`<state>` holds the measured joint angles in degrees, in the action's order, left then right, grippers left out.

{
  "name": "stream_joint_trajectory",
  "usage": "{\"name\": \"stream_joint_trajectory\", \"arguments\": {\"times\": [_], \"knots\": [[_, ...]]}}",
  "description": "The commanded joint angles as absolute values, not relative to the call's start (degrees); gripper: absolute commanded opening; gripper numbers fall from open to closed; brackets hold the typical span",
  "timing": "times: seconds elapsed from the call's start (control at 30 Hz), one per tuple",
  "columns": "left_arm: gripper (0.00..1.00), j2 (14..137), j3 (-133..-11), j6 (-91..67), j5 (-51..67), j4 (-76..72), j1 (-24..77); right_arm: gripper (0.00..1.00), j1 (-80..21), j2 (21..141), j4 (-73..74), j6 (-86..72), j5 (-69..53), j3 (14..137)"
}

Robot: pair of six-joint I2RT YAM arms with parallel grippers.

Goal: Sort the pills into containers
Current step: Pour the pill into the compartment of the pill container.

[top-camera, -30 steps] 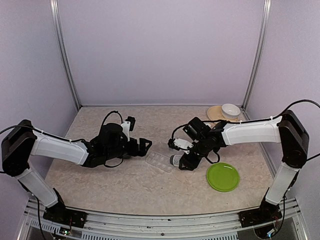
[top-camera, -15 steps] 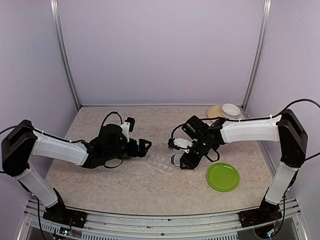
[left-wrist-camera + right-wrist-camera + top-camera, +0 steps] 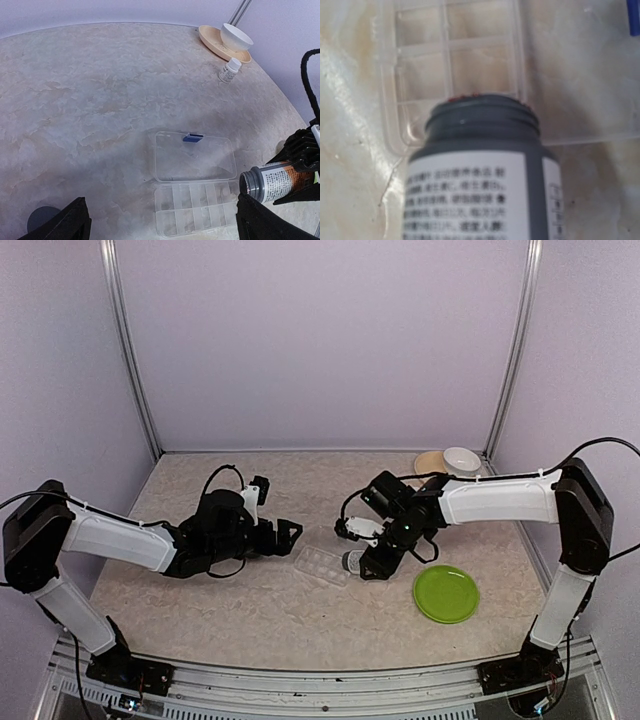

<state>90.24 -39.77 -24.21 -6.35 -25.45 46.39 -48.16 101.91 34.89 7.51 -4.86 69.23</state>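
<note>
The containers are one clear pill organiser (image 3: 322,563), lying open between the arms, lid (image 3: 195,157) flat behind its compartments (image 3: 195,207). My right gripper (image 3: 368,556) is shut on a grey, white-labelled bottle (image 3: 267,182), uncapped and tipped on its side. Its mouth (image 3: 482,107) hangs just over the end compartments (image 3: 455,60). A thin red line (image 3: 462,98) shows at the mouth's rim; whether it is pills I cannot tell. The compartments look bare. My left gripper (image 3: 167,222) stands wide open, raised, left of the organiser (image 3: 195,207), holding nothing.
A green plate (image 3: 446,593) lies right of the bottle. At the back right, a white bowl (image 3: 236,36) sits on a tan dish (image 3: 210,36), with a small white bottle (image 3: 230,70) beside it. A dark round cap (image 3: 42,219) lies near my left finger.
My right arm has edged slightly left with the bottle, toward the organiser's end. The left arm has hardly moved.
</note>
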Motion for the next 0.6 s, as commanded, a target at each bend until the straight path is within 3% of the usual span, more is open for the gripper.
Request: {"name": "stream_joint_trajectory", "arguments": {"times": [0.0,0.57], "knots": [[0.99,88.9,-39.1,-24.8,-5.8,-27.2,46.4,0.0,-48.7,102.4,36.9,7.9,-4.4,70.8],[0.99,88.8,-38.9,-24.9,-5.9,-27.3,46.4,0.0,-48.6,101.4,35.7,7.9,-3.7,70.8]]}}
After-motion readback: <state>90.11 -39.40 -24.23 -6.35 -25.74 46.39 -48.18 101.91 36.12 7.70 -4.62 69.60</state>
